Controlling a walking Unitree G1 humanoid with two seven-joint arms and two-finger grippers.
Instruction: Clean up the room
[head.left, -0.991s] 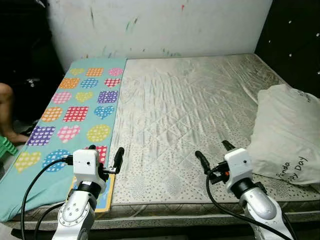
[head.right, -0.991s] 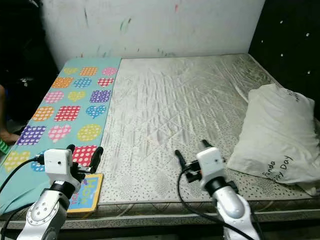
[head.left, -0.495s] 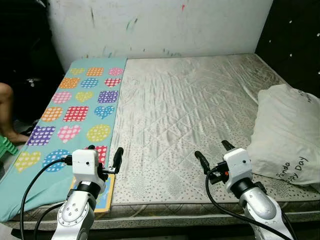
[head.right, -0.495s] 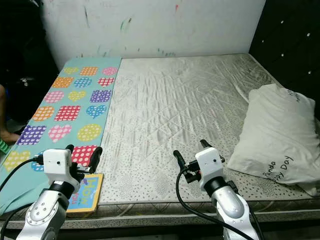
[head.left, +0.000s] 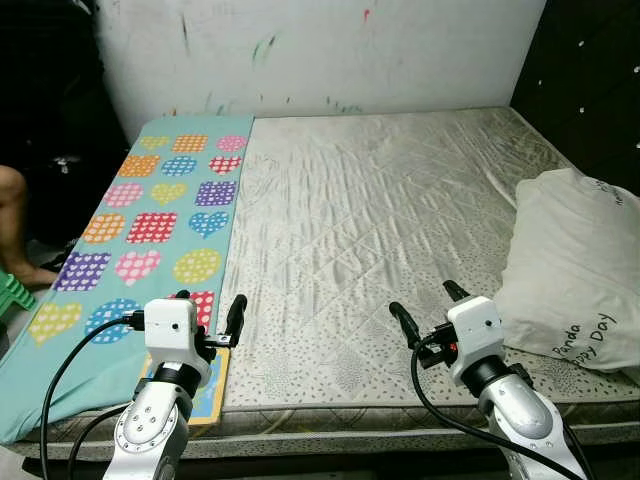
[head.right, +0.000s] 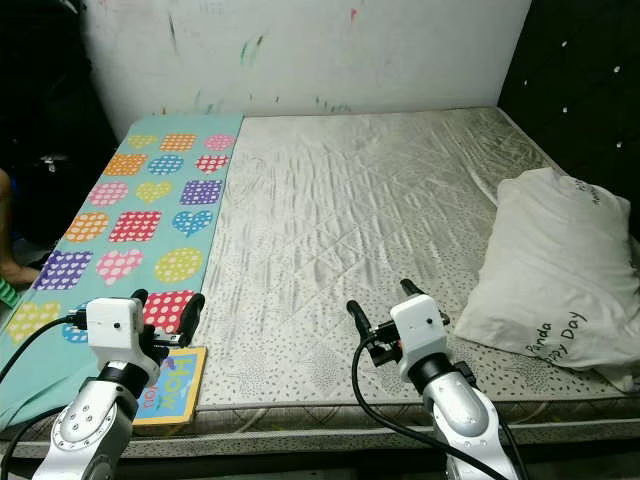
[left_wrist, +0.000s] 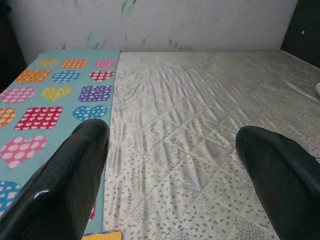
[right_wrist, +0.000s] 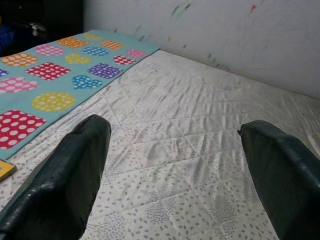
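Observation:
A bare quilted mattress lies before me. A teal blanket with coloured hearts and squares runs down its left side. A yellow and blue children's book rests at the near left corner of the mattress. A white pillow with printed text sits on the right side. My left gripper hovers open high above the book and the blanket's near edge. Over the near middle of the mattress my right gripper is open too, left of the pillow. Neither holds anything.
A scuffed white wall stands behind the mattress. A dark tufted headboard rises at the right. A person's leg and a green object are on the floor at the far left.

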